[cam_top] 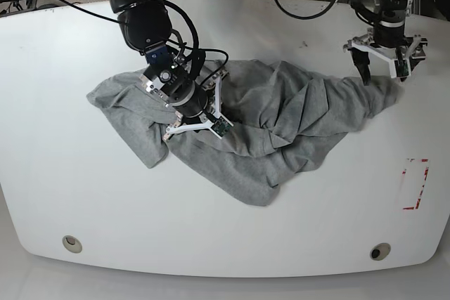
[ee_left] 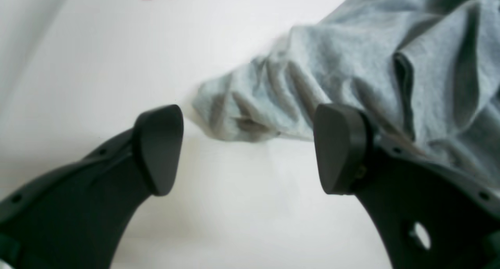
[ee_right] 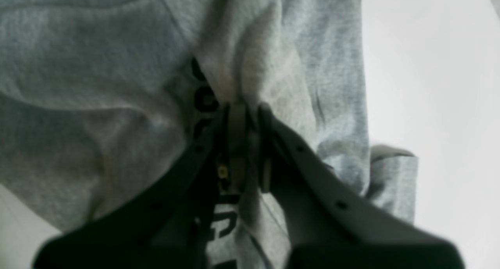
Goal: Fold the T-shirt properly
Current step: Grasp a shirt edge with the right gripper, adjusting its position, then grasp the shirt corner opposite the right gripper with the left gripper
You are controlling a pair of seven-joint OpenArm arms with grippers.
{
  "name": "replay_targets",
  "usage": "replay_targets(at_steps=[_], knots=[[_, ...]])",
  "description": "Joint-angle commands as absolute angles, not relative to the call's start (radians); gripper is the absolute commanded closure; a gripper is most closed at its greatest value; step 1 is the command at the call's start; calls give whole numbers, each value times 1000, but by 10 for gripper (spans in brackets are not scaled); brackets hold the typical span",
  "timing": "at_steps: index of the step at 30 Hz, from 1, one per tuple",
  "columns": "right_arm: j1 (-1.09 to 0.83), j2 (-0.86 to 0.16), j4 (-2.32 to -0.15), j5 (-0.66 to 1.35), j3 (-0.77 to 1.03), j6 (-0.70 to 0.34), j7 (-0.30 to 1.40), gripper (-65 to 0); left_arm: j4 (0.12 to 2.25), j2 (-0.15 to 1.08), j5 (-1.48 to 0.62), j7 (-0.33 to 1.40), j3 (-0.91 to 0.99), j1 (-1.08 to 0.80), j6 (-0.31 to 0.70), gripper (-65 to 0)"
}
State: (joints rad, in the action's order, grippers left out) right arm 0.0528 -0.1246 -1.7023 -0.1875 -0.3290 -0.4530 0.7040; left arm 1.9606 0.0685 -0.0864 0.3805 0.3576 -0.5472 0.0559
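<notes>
Your right claw (ee_right: 244, 116) is clenched on a bunched fold of the T-shirt (cam_top: 281, 124), which lies crumpled mid-worktop (cam_top: 70, 173). Your left claw (ee_left: 248, 148) hangs released beside a sleeve end. Lifting one-handed risks dragging the bundle tighter.

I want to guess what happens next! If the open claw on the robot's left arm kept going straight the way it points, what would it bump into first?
Probably the bunched edge of the T-shirt, lying just ahead of the open left gripper. Depth is unclear, so it might meet the white table first.
</notes>
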Motion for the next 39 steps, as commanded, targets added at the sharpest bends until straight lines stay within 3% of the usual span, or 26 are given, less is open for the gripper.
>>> replay_targets(at_steps=[1,8,39], knots=[[65,-122,-1744,-188,-326,-447,680,0,1979,30,-85,432,417,-489,48,-492],[51,-116,-1758,-188,-268,-447,680,0,1956,8,-84,613,489,-352,51,-492],[50,-140,-1761,-180,-159,-455,680,0,1518,47,-81,615,572,-79,51,-492]])
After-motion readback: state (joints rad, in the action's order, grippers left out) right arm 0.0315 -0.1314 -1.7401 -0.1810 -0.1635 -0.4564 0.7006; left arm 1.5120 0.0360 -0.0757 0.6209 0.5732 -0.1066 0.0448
